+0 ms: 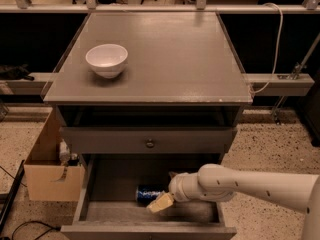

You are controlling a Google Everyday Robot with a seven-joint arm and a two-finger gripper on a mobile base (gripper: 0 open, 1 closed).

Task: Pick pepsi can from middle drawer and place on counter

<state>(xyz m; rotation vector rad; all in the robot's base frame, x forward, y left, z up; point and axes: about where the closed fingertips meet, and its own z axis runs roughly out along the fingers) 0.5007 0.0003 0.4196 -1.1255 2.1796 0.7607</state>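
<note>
The grey counter (170,59) tops the cabinet, with a closed drawer front (190,140) beneath it and the middle drawer (112,213) pulled out below that. The robot's pale arm (250,184) reaches in from the right over the open drawer. A cardboard box (47,181) sits on the floor to the left. A white bowl (106,59) stands on the counter's left side. The gripper (161,203) hangs low inside the drawer, right against the pepsi can (147,193), which lies on its side on the drawer bottom. The gripper is open, but how far, or whether it grips anything, cannot be told.
</note>
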